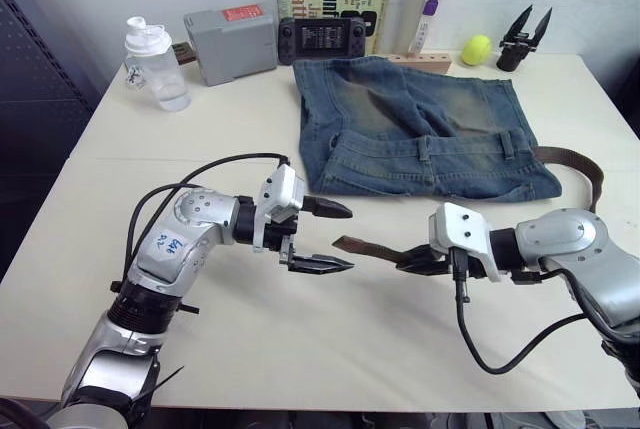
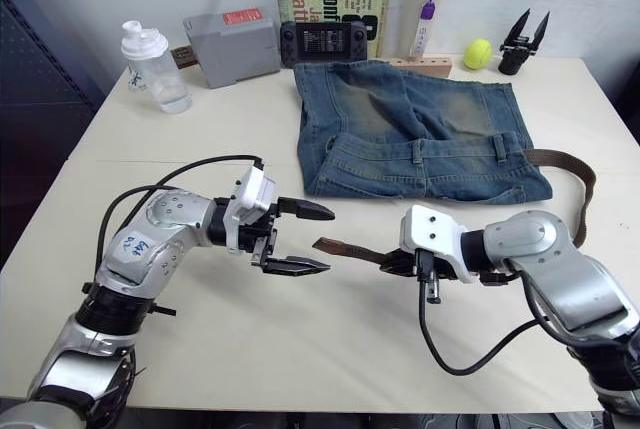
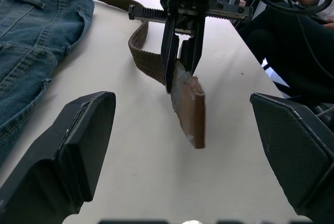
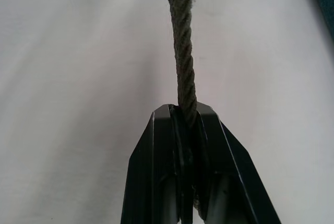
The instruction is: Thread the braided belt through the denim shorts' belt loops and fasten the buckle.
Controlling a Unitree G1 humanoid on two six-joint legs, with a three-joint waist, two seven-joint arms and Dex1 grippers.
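Both arms are built of rounded silver-grey metal shells joined by black segments. The left forearm carries a white label with blue handwritten marks, and a black cable loops over it to a white boxy wrist block. The left gripper [image 1: 325, 236] has two black, pointed, wedge-shaped fingers. The right arm has a matching white wrist block with small dark screw holes, a black cable hanging below it, and the right gripper [image 1: 415, 261] with slim black fingers mounted on a toothed black rail.

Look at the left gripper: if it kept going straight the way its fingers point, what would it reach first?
Most likely the belt's leather tip, held out toward it by the right gripper. The left gripper is open, and in its wrist view the tip sits between its fingers, though the height match is unclear.
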